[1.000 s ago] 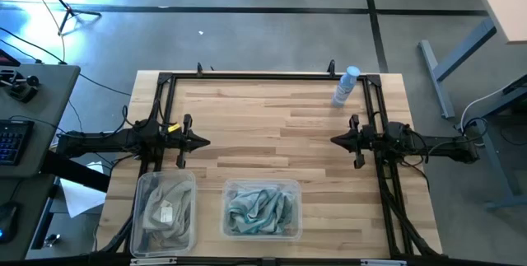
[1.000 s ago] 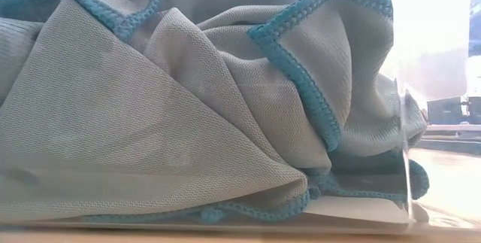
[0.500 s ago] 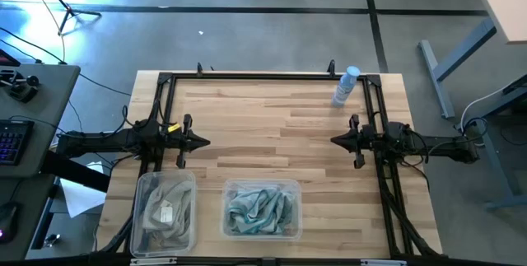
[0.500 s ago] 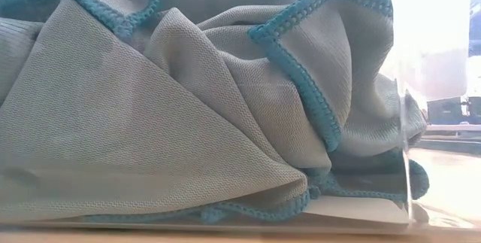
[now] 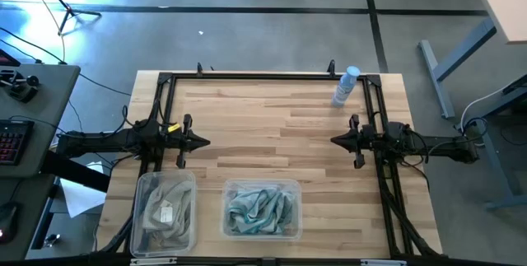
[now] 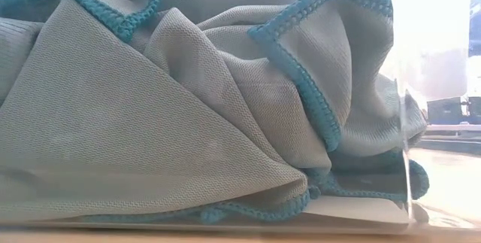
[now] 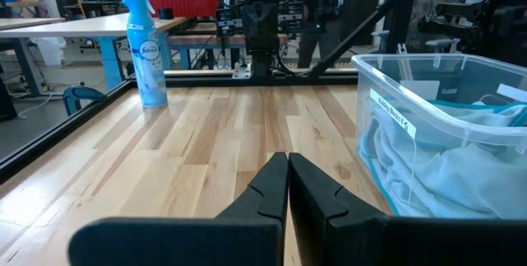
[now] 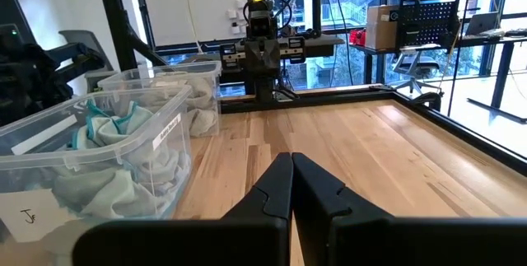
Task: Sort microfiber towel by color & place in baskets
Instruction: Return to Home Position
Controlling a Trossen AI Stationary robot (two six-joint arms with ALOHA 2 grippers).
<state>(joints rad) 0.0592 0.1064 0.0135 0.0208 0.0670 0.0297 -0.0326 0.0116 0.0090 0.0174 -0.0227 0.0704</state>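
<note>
High view, narrow basket [image 5: 137,217] long axis front-to-back, wider basket [image 5: 262,183] crosswise, left fingers [image 5: 200,142] and right fingers [image 5: 338,140] clenched

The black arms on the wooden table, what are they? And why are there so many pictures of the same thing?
They are two robot arms. Each ends in a two-fingered tool for picking things up. The picture from above shows the whole table, with the left tool and the right tool facing each other, both pinched shut and holding nothing. Two pictures come from small cameras on the arms' wrists, looking past their own fingers. The close-up comes from a camera at table height, right against the blue towels. On the table stand a spray bottle and two clear tubs: the narrower tub holds grey towels, the wider tub the blue ones.
</note>
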